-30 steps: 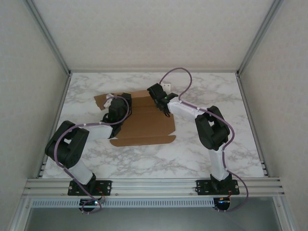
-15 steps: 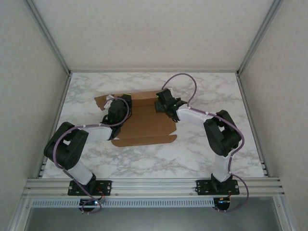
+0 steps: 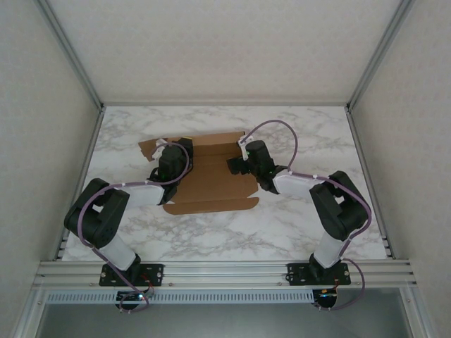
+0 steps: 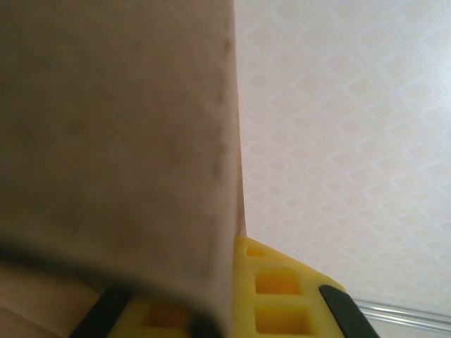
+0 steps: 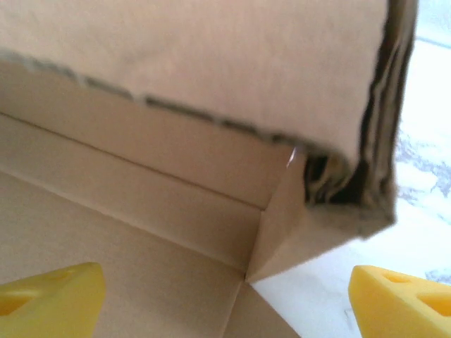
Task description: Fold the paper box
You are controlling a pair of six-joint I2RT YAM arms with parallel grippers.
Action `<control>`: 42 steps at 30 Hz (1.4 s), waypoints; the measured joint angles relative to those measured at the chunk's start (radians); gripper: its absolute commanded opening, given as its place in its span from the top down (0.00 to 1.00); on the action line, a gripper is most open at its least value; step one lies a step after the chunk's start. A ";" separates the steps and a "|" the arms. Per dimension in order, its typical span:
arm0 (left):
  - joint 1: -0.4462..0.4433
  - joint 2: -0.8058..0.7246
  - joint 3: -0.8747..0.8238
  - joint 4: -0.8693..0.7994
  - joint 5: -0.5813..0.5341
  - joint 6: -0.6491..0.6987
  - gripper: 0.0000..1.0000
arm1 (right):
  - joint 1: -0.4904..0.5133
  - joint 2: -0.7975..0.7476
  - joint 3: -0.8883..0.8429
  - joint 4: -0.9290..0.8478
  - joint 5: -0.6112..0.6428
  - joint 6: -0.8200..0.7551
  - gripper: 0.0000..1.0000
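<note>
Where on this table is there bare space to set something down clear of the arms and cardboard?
Bare table: right side, between the right arm and the side rail; the far strip behind the paper box; the near strip before the arm bases. Crowded: centre-left, left gripper and right gripper at the box.

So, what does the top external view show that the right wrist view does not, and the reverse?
Top external view: both arms whole, the left hand at the left flap, and the full outline of the plain brown cardboard paper box. Right wrist view: close detail, a raised flap with a ragged edge, a folded corner, and the right hand's yellow fingertips wide apart. Shared: that box, the right hand, the white marble table.
</note>
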 measured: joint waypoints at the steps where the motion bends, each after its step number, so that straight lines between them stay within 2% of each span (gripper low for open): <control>1: 0.000 0.000 0.000 -0.001 0.000 0.000 1.00 | -0.002 0.000 0.001 0.012 -0.003 -0.013 0.27; 3: 0.000 0.000 0.000 -0.001 0.000 0.000 1.00 | -0.007 0.003 0.008 0.017 -0.005 -0.027 0.38; 11: 0.000 0.000 0.001 -0.002 0.000 0.000 1.00 | -0.013 0.077 0.039 0.019 0.051 -0.045 0.52; 16: 0.000 0.000 0.002 -0.003 0.003 0.000 1.00 | -0.013 0.119 0.061 0.015 0.075 -0.039 0.66; 19: 0.000 0.000 0.005 -0.007 0.003 0.000 1.00 | -0.013 0.133 0.095 0.012 0.092 -0.035 0.80; 22: 0.000 0.000 0.008 -0.013 0.002 0.000 1.00 | -0.013 0.145 0.122 -0.014 0.121 -0.016 0.86; 26: 0.000 0.000 0.011 -0.017 -0.002 0.000 1.00 | 0.000 0.159 0.140 -0.028 0.176 0.023 0.93; 29: 0.000 0.000 0.016 -0.027 -0.005 0.000 1.00 | 0.014 0.169 0.158 -0.043 0.222 0.047 0.94; 31: 0.000 0.000 0.018 -0.031 -0.006 0.000 1.00 | 0.020 0.172 0.169 -0.061 0.245 0.061 1.00; 38: 0.000 0.000 0.022 -0.035 -0.012 -0.001 1.00 | 0.043 0.200 0.257 -0.188 0.339 0.157 1.00; 42: 0.000 0.000 0.029 -0.042 -0.023 -0.012 1.00 | 0.068 0.241 0.344 -0.285 0.439 0.259 1.00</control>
